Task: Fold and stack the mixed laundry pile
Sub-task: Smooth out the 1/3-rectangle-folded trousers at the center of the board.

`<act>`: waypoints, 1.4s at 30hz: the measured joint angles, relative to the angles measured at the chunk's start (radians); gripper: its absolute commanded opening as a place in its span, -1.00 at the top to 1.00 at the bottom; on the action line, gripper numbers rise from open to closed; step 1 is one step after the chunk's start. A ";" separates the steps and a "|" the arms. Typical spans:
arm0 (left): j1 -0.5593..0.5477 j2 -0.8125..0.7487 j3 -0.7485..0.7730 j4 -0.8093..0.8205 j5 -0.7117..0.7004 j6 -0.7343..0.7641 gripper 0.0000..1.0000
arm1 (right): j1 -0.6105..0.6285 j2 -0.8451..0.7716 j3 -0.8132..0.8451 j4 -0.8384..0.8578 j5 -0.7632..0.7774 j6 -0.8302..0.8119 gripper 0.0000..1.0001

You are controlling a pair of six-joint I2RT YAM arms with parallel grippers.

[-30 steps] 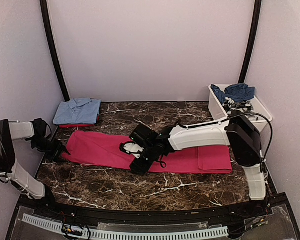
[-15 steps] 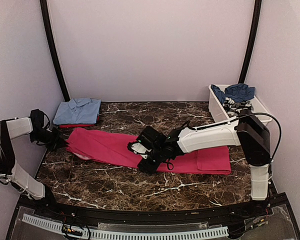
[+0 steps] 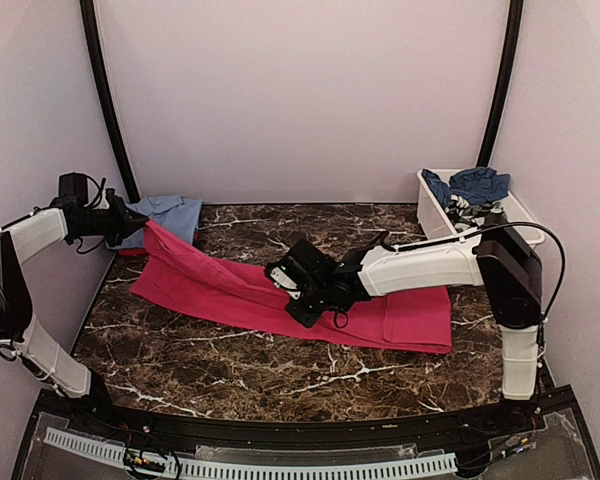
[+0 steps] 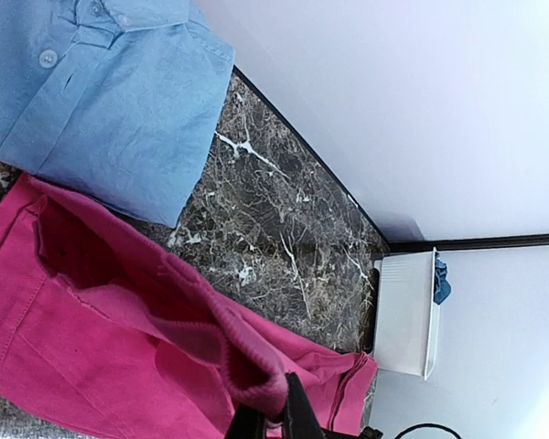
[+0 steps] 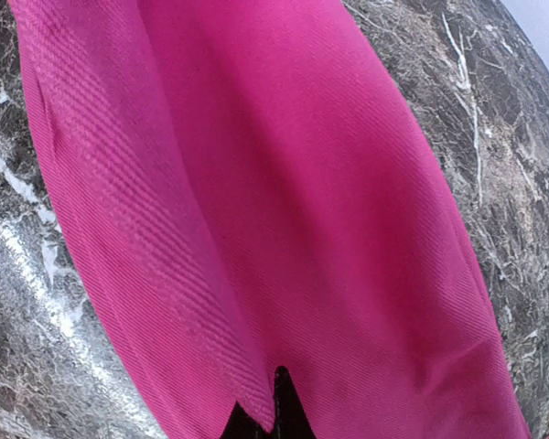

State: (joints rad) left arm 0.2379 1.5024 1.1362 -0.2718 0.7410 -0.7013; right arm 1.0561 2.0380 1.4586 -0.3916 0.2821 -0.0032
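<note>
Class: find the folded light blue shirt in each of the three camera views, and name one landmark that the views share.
Top external: the light blue shirt lies at the far left corner of the table.
Left wrist: it fills the upper left of the picture, with its buttons showing.
Right wrist: not in it.
Shared landmark: the pink garment, seen in all three.

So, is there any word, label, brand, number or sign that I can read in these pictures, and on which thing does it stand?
None can be read.
The pink garment, the light blue shirt and the white tub show no print or label.
The patterned cloth in the tub is too small to tell whether it carries any text.
</note>
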 measured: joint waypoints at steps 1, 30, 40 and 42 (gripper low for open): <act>0.000 -0.006 -0.017 0.026 -0.001 0.007 1.00 | -0.004 -0.006 -0.004 0.005 0.003 0.000 1.00; 0.014 -0.269 -0.384 -0.320 -0.223 -0.064 -0.15 | -0.006 -0.158 -0.332 0.092 -0.299 0.064 0.11; 0.019 -0.469 -0.266 -0.451 -0.246 0.037 -0.91 | -0.012 -0.348 -0.334 -0.059 -0.443 0.075 -0.56; 0.019 -0.428 -0.188 -0.422 -0.234 0.080 -0.88 | -0.034 -0.360 -0.274 -0.064 -0.466 0.071 -0.47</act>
State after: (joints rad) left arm 0.2569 1.0744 0.9485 -0.6933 0.5068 -0.6216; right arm 1.0225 1.6783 1.1847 -0.4553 -0.1837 0.0673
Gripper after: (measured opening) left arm 0.960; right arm 0.785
